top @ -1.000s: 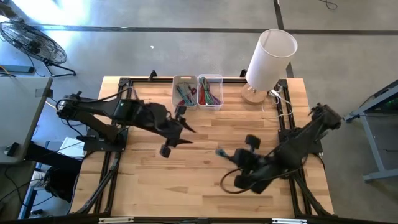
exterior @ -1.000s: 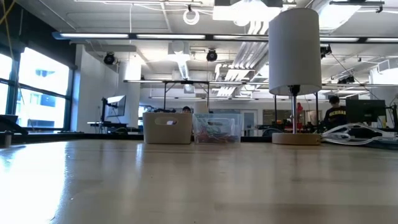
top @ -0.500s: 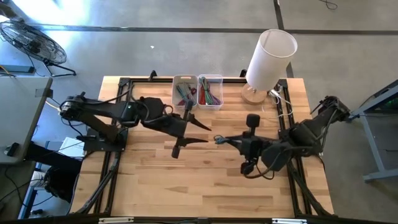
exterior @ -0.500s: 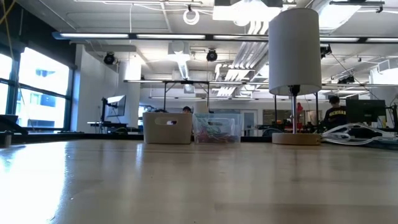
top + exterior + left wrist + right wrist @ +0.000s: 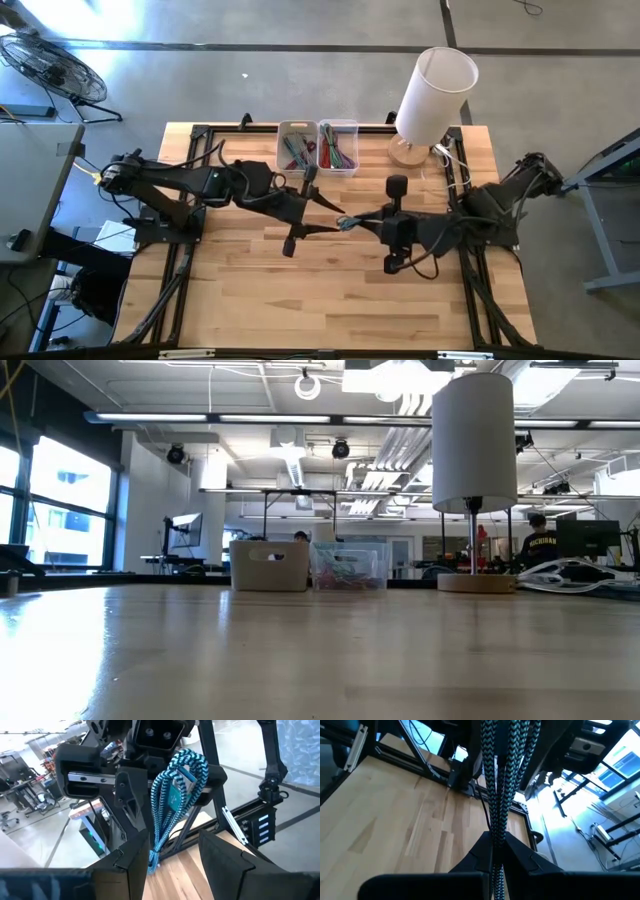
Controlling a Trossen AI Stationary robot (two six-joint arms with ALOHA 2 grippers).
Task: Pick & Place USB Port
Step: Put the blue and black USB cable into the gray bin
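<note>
Pinching a folded bundle of teal braided USB cable (image 5: pixel 346 223) between closed fingers, right gripper (image 5: pixel 357 222) poised above mid-table, pointing toward nine o'clock in the high view. Held out level and clear of the wood, probably so the loose loops hang free for the other arm to take. Seen in the right wrist view as dark fingers (image 5: pixel 479 851) shut tight on the strands of the bundle (image 5: pixel 501 785). Facing it from nine o'clock, left gripper (image 5: pixel 328 213) with fingers apart, tips just beside the cable, one finger (image 5: pixel 136 860) on either side of the dangling loops (image 5: pixel 172 800) in the left wrist view; apparently lined up for a handover, not yet closed on anything. Farther out, at twelve o'clock on the table's far edge, two small bins side by side: a white bin (image 5: pixel 297 147) and a clear bin (image 5: pixel 338 146), both already holding coloured cables, likely where this one is meant to go. At about one o'clock, a white lamp (image 5: pixel 436 93) on a wooden base, well apart from the exchange. Neither arm visible in the low view, suggesting both grippers are raised above the tabletop (image 5: pixel 320 650).
</note>
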